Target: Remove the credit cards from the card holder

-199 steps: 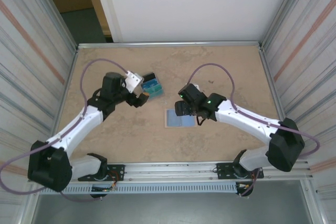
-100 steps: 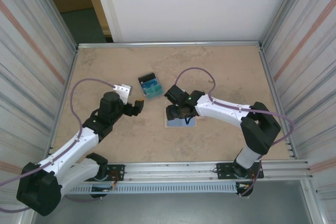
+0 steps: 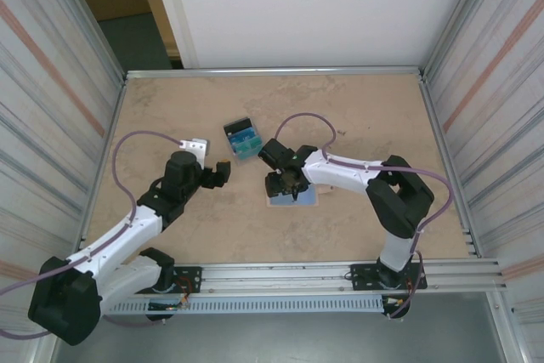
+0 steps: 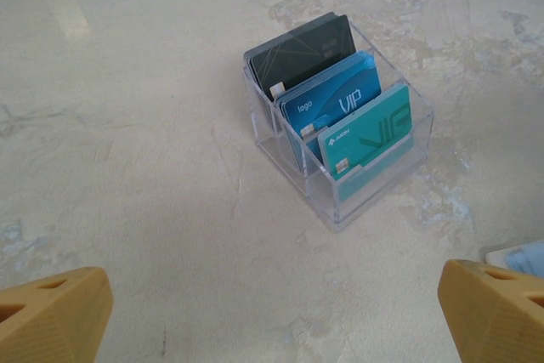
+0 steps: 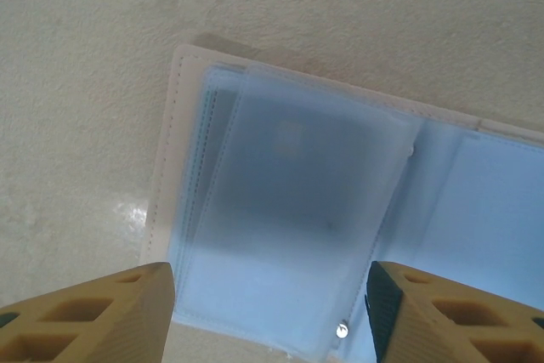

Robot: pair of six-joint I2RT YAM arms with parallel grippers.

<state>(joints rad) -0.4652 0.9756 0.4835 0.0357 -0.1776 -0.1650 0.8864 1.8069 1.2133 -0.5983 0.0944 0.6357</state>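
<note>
The card holder [image 5: 306, 210] lies open on the table, with a beige rim and frosted pale blue sleeves; a faint square shows through the top sleeve. My right gripper [image 5: 268, 312] hovers close over it, open, its tan fingers [image 5: 93, 312] standing either side of the sleeve stack; from above, the gripper [image 3: 285, 184] covers the holder's [image 3: 304, 199] left half. The credit cards [image 4: 340, 116], dark grey, blue and teal, stand upright in a clear box. My left gripper [image 4: 276, 312] is wide open over bare table a little short of that box, holding nothing.
The clear plastic box [image 3: 244, 138] with its three slots stands on the tan table [image 3: 365, 116] just behind and left of the card holder. A corner of the holder [image 4: 520, 255] shows by my left gripper's right finger. Metal walls close in both sides.
My right gripper has moved left and down over the open card holder, and its jaws have narrowed. My left arm has drawn back from the clear box toward the near left.
</note>
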